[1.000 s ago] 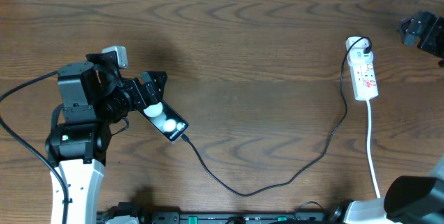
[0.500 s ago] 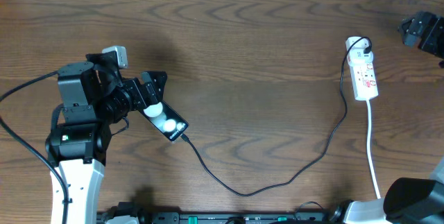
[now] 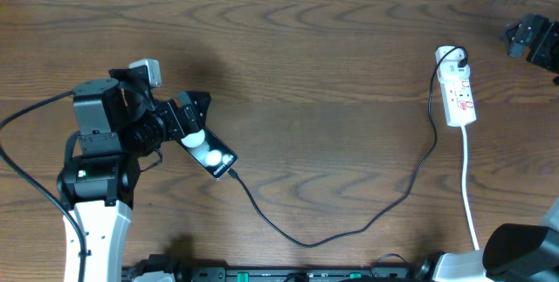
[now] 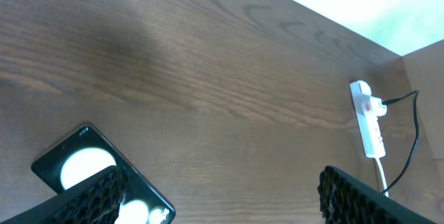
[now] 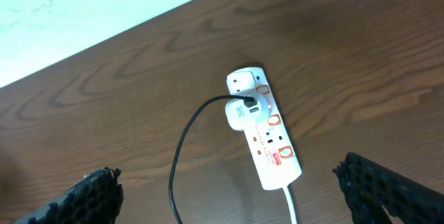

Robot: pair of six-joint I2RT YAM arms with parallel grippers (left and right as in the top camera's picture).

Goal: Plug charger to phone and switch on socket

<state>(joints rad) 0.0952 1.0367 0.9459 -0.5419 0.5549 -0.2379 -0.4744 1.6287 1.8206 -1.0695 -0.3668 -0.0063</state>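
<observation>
The phone (image 3: 212, 154), a black slab with two white blobs, lies flat at the left; it also shows in the left wrist view (image 4: 87, 165). The black charger cable (image 3: 306, 242) runs from the phone's lower right end, where its tip meets the phone, in a long loop up to the white socket strip (image 3: 458, 94). There it ends in a white adapter plugged into the strip (image 5: 267, 137). My left gripper (image 3: 190, 118) is open and empty, both fingers high above the table. My right gripper (image 5: 243, 196) is open and empty, above and beyond the strip.
The strip's white cord (image 3: 469, 195) runs down to the table's front edge. The right arm (image 3: 528, 37) sits at the far right edge. The brown wooden table (image 3: 332, 72) ends at a pale wall at the back.
</observation>
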